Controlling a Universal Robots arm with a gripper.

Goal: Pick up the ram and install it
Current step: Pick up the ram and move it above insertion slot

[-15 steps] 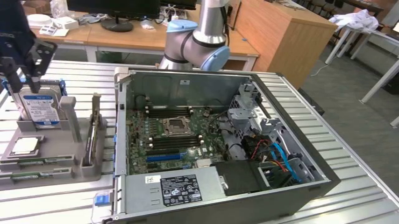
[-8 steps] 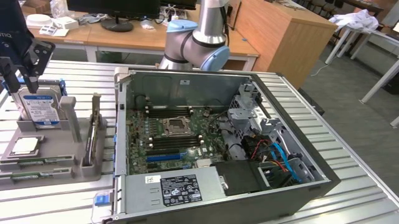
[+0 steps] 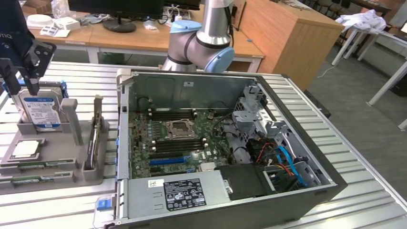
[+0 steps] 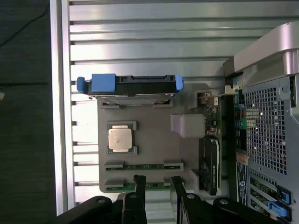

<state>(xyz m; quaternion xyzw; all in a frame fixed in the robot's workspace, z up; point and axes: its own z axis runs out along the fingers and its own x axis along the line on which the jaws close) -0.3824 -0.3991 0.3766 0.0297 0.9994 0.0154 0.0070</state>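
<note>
I see my gripper (image 3: 19, 86) hanging above the grey holder (image 3: 70, 119) at the exterior view's left, its fingers apart and holding nothing. The ram (image 4: 156, 185), a thin green stick, lies flat in the holder's end slot. A second stick (image 4: 140, 165) lies just beside it, then a square processor chip (image 4: 120, 138). The open computer case (image 3: 190, 83) stands beside the holder.
</note>
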